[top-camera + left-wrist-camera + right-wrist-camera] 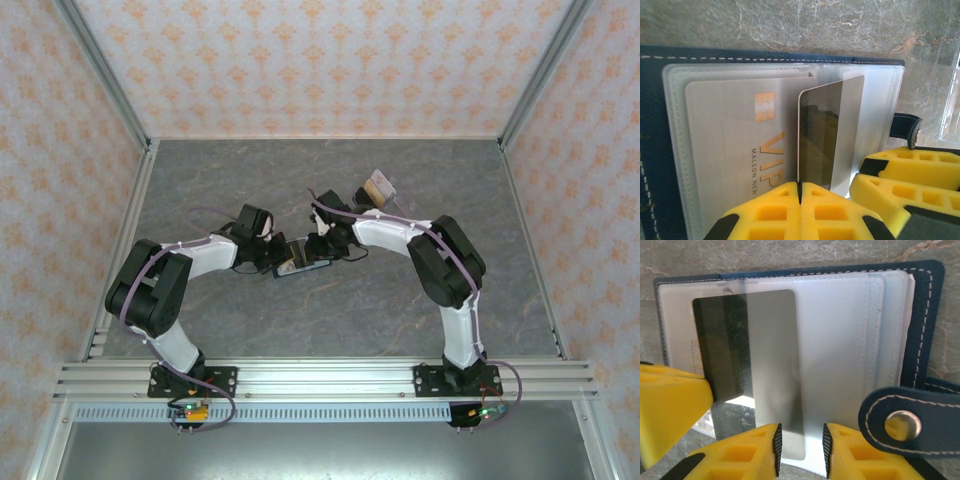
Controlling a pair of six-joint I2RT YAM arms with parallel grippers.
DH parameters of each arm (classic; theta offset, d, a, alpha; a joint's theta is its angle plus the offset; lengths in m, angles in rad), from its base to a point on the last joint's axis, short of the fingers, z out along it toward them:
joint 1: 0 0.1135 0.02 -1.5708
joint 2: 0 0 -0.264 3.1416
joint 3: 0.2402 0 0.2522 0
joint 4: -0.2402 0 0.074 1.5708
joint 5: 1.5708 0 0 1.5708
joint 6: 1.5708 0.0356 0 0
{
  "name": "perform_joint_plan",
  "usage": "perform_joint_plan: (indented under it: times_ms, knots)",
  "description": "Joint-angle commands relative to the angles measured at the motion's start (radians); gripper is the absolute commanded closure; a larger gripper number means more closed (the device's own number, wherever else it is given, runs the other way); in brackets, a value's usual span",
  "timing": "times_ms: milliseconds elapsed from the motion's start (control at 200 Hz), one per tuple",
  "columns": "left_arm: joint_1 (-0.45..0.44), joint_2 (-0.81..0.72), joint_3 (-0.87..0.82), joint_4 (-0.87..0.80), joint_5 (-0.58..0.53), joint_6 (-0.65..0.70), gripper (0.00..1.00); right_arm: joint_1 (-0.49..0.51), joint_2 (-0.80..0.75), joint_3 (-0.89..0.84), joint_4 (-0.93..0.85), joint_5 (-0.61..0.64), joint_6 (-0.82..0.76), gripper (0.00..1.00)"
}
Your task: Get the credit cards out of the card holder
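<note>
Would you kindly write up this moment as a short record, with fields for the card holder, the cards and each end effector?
card holder: lying open on the table, clear sleeves showing, tab clasp undone
held card: dark-banded, in front of the sleeves
VIP card: pale, inside a sleeve
left end effector: shut on the held card's edge
right end effector: jaws apart, held card's corner between them, not pinched
loose cards: on the table beyond the right arm
</note>
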Motion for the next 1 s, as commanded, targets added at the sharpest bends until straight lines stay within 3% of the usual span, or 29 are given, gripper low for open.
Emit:
perform_joint_plan:
  times_ms: [0, 215, 355, 470, 736, 996]
  knots:
    - [0.008, -0.011, -0.02, 0.007, 0.006, -0.008, 0.95, 0.005, 0.029, 0.022, -0.022, 0.001, 0.008, 0.73]
    - [0.008, 0.013, -0.023, 0.093, 0.059, -0.038, 0.78, 0.005, 0.046, 0.027, -0.036, -0.003, 0.003, 0.73]
    - [0.008, 0.029, -0.017, 0.126, 0.082, -0.046, 0.76, 0.005, 0.053, 0.03, -0.041, -0.008, 0.002, 0.73]
    - [0.008, 0.041, -0.009, 0.124, 0.084, -0.047, 0.78, 0.005, 0.053, 0.03, -0.043, -0.01, 0.0, 0.73]
    - [0.018, -0.004, -0.01, 0.04, 0.038, -0.012, 0.94, -0.003, 0.025, 0.011, -0.034, 0.026, -0.002, 0.73]
    - [0.042, -0.13, 0.004, -0.167, -0.028, 0.096, 0.98, -0.024, -0.03, -0.037, 0.011, 0.017, -0.008, 0.64]
